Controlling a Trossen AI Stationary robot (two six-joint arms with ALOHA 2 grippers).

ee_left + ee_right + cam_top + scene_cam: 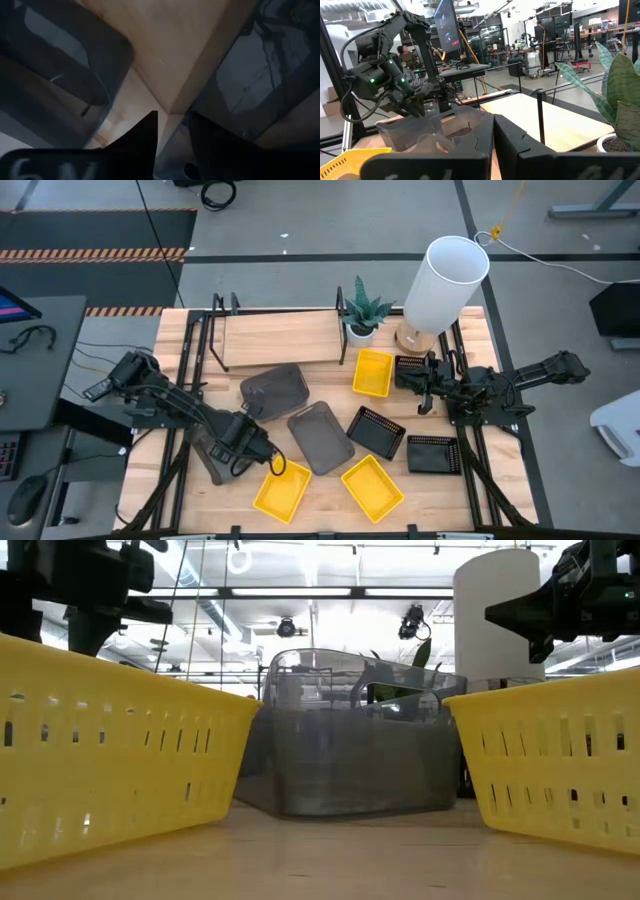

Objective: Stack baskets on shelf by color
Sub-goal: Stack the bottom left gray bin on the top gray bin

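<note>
Holds the left tool (249, 416) part open by a dark grey basket (276, 390), tilted on the bench (320, 496) just beside the shelf (280, 337). Holds the right tool (420, 387) clenched over a black mesh basket (410, 368), next to a yellow basket (373, 372).

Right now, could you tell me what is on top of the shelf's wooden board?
The shelf board looks bare: no basket rests on it. The potted plant stands just past its end. Whatever is beneath the board is hidden.

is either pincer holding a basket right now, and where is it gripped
Cannot be told. The left pincer sits among the solid dark grey baskets, but no clear grip shows. The right pincer is by a black mesh basket, hold unclear.
</note>
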